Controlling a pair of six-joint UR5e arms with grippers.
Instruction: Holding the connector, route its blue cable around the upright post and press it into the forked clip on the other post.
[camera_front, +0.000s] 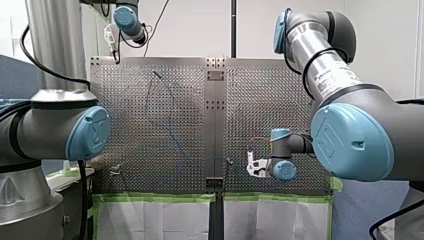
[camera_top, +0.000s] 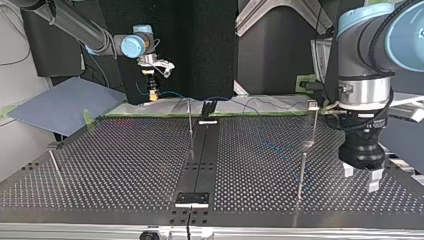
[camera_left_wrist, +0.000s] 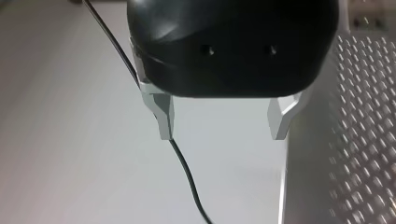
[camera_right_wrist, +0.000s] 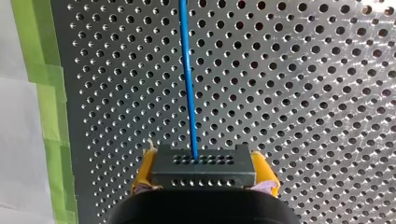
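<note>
My right gripper (camera_right_wrist: 205, 179) is shut on the black connector (camera_right_wrist: 203, 161), held between its yellow pads (camera_right_wrist: 145, 169). The blue cable (camera_right_wrist: 188, 79) runs straight ahead from the connector over the perforated plate. In the top view my right gripper (camera_top: 152, 89) hangs at the far left edge of the table, and the blue cable (camera_top: 250, 104) trails toward the right. A thin upright post (camera_top: 190, 119) stands near the centre strip. Further right, a post carries a forked clip (camera_top: 312, 104). My left gripper (camera_top: 361, 172), black with metal fingers (camera_left_wrist: 163, 116), stands open with nothing between them.
Two more thin posts (camera_top: 301, 175) (camera_top: 55, 166) stand on the table (camera_top: 125, 165) nearer the top view's camera. Green tape (camera_front: 160, 198) lines the table's edge in the front view. A black wire (camera_left_wrist: 187, 172) hangs beside one left finger.
</note>
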